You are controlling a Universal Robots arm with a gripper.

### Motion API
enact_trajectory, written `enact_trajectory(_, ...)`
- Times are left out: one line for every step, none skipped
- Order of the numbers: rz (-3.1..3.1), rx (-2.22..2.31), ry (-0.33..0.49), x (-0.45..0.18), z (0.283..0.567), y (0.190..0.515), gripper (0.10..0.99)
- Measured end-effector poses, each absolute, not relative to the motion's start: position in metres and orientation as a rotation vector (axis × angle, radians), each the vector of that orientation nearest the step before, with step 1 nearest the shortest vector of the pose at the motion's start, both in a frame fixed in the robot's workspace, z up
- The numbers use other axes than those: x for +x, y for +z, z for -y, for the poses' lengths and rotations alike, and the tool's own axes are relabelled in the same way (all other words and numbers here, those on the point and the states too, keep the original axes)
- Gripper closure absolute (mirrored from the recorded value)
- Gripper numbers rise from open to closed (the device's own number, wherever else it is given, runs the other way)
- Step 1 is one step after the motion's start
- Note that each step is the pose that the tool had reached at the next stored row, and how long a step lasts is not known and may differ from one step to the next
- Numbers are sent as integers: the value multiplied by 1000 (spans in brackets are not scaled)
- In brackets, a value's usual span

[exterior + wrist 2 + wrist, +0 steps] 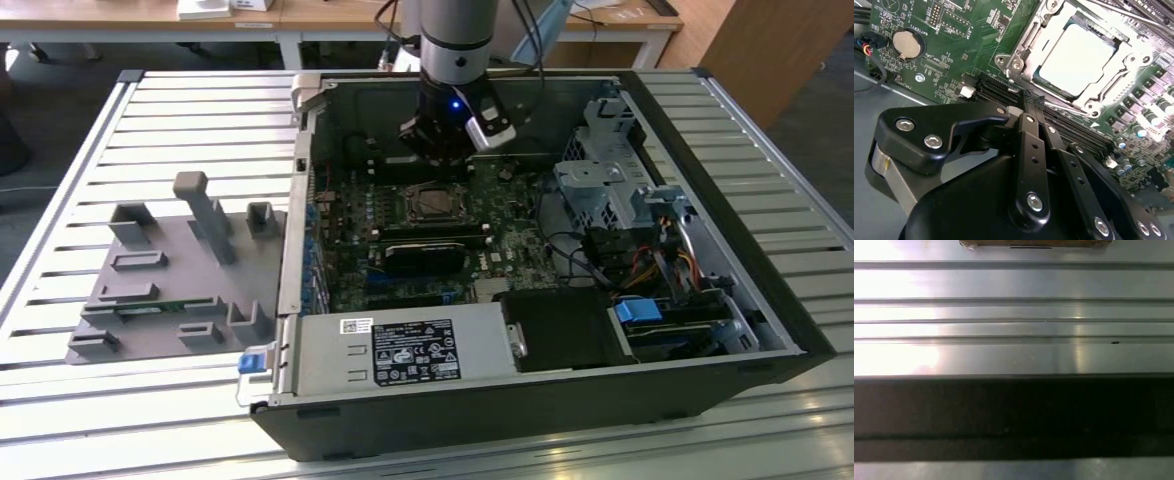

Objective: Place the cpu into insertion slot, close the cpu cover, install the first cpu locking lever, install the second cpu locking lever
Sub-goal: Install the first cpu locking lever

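Hovering at 12 o'clock of the slot (434, 203) in the exterior view, our end effector (1031, 97) looks narrow and empty. We see the cpu (1079, 57) seated there, with the cover (1030, 40) framing it. We judge the cpu light, stiff and fragile, best gripped by its edges.

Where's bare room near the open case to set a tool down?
Bare slatted metal table lies beyond the grey plastic fixture tray, on the exterior view's left, and in front of the black computer case. Inside is crowded: gripper near the silver-rimmed insertion slot, plus coloured cables.
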State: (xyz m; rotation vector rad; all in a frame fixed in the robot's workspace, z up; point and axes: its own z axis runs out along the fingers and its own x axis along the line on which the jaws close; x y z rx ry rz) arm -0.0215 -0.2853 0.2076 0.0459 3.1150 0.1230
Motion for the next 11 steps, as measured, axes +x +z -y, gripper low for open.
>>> enact_trajectory(-3115,46,123,-21,285,207,980)
enact_trajectory(-3115,46,123,-21,285,205,980)
enact_trajectory(-3115,46,123,-21,285,204,980)
enact_trajectory(-3115,46,123,-21,285,203,980)
enact_trajectory(-3115,46,123,-21,285,202,980)
enact_trajectory(-3115,46,123,-21,285,202,980)
enact_trajectory(-3115,46,123,-21,285,201,980)
enact_trajectory(-3115,46,123,-21,285,200,980)
enact_trajectory(-3115,46,123,-21,285,200,980)
enact_trajectory(-3115,46,123,-21,285,200,980)
enact_trajectory(-3115,46,123,-21,285,200,980)
